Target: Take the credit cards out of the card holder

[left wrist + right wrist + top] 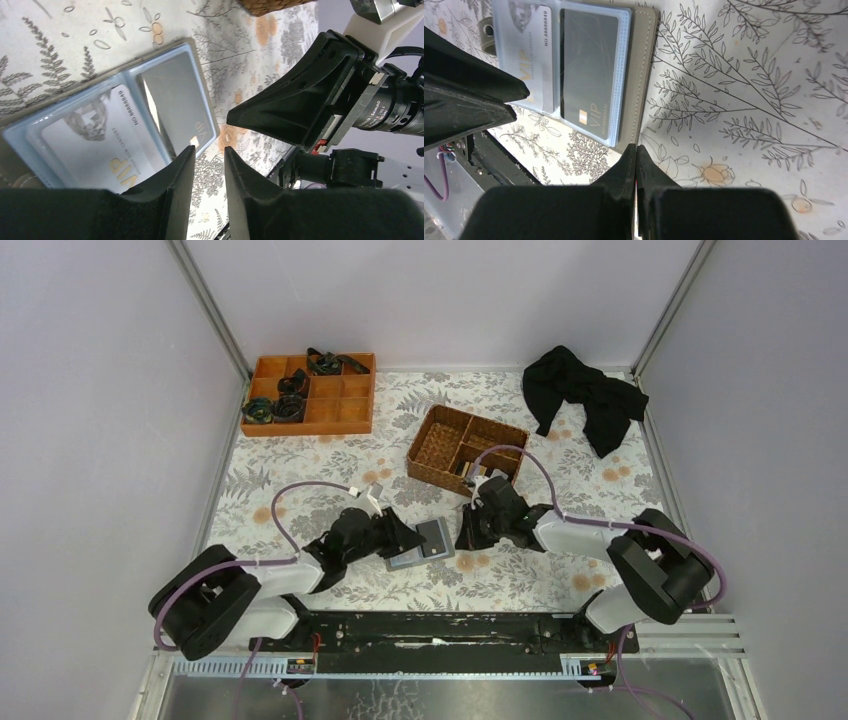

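The card holder (432,538) lies open on the floral cloth between my two grippers. Its clear sleeves show a pale VIP card (95,145) on one panel and a dark grey VIP card (175,95) on the other. Both cards also show in the right wrist view, pale (524,45) and grey (589,65). My left gripper (209,150) is low over the holder's near edge, its jaws a narrow gap apart with nothing between them. My right gripper (636,147) is shut and empty, its tips just off the holder's beige outer edge (646,60).
A brown wicker basket (440,445) stands just behind the holder, with small flat items in its near right compartment (478,472). An orange divided tray (345,400) with dark items is at the back left. A black cloth (585,395) lies at the back right.
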Action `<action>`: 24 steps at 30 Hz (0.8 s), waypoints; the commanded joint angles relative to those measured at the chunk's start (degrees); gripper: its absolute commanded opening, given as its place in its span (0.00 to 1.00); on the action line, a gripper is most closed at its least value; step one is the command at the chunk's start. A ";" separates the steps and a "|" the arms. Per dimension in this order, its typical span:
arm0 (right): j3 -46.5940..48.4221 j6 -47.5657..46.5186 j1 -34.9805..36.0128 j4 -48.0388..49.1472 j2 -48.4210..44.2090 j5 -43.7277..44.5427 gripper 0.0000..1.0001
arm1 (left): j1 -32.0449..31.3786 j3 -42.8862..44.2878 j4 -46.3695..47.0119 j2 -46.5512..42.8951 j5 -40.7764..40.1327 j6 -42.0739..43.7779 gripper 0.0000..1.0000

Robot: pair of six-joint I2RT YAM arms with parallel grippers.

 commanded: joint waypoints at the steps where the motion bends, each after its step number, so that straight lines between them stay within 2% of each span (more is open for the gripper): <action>1: 4.08 -2.84 0.33 -4.83 -4.87 3.14 0.00 | 0.32 0.29 4.54 -1.71 0.96 0.44 0.36; 5: 6.89 -3.41 0.28 -4.67 -4.58 2.77 0.00 | 0.40 0.39 4.31 0.01 -0.01 0.64 0.35; 11: 11.26 -3.94 0.27 -2.25 3.18 1.11 0.00 | 0.42 -0.79 6.94 2.73 -0.55 -1.44 0.39; 18: 9.62 -3.09 0.26 0.72 7.51 -0.26 0.00 | 0.43 -0.74 6.26 5.44 -2.98 -0.48 0.40; 24: 7.71 -1.58 0.29 2.67 7.97 -2.27 0.00 | 0.39 -0.59 9.61 11.19 -3.32 -0.85 0.41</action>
